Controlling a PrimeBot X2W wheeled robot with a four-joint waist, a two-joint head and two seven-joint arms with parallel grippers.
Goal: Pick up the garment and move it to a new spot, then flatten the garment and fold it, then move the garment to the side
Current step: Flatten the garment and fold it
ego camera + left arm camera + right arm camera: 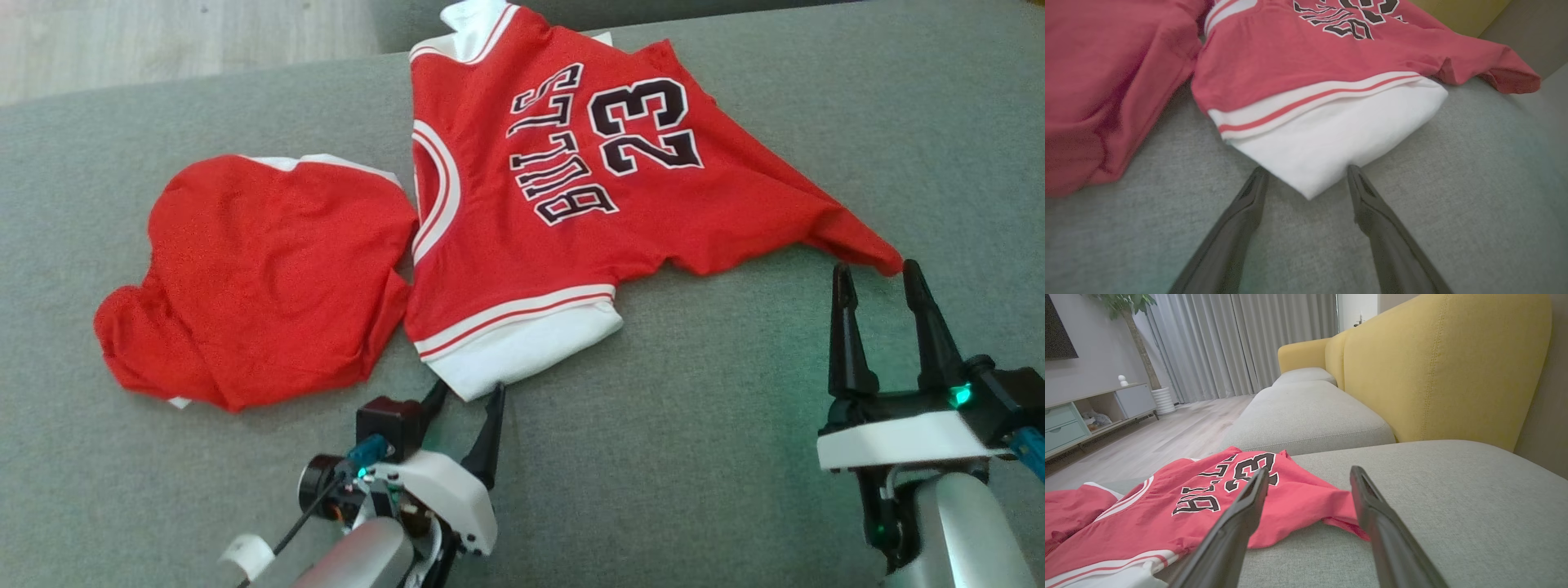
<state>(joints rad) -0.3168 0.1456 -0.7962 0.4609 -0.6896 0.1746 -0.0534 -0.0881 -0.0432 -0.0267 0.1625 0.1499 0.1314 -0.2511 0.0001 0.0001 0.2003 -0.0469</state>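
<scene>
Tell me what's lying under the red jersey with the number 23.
The jersey lies on the grey sofa cushion. White fabric pokes out from beneath its striped edge. How far that white layer runs underneath, and anything else there, is covered by the red cloth.

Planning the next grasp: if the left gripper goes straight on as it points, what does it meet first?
Most likely the jersey's white corner: it lies directly ahead of the open left gripper, reaching between its fingertips.
</scene>
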